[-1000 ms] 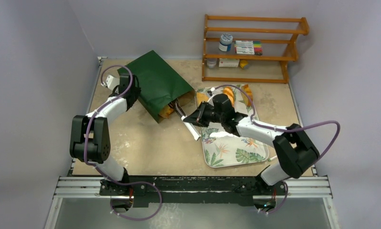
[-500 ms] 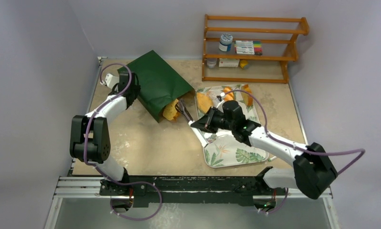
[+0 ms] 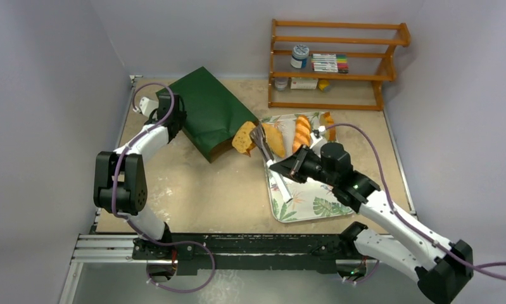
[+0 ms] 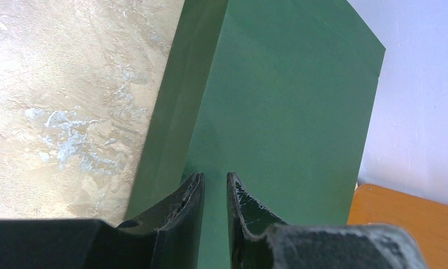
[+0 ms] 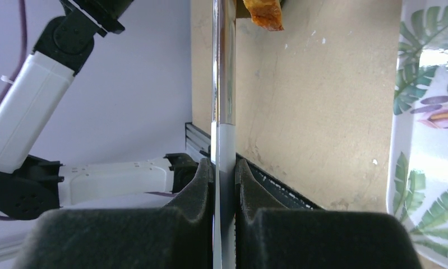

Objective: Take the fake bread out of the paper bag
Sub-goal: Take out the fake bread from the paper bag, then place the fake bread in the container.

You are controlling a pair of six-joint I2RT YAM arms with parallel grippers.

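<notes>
The dark green paper bag (image 3: 209,114) lies on its side, its mouth facing the tray. My left gripper (image 3: 171,120) is at the bag's closed far end; in the left wrist view its jaws (image 4: 215,179) stand almost together on the green paper (image 4: 283,101). My right gripper (image 3: 292,166) is shut on the white handle of metal tongs (image 3: 269,152). The tongs' tips pinch a golden bread piece (image 3: 244,138) just outside the bag's mouth. In the right wrist view the tongs (image 5: 224,84) run up from my gripper (image 5: 224,168) to that bread (image 5: 263,14). Other bread pieces (image 3: 302,132) lie on the tray.
The leaf-patterned tray (image 3: 313,196) sits right of the bag, under my right arm. A wooden shelf (image 3: 335,63) with a jar, markers and small boxes stands at the back. Walls close in the table on the left and right.
My right arm has pulled back to the right, drawing the tongs and the golden bread piece out of the bag's mouth toward the tray. The left arm has stayed on the bag.
</notes>
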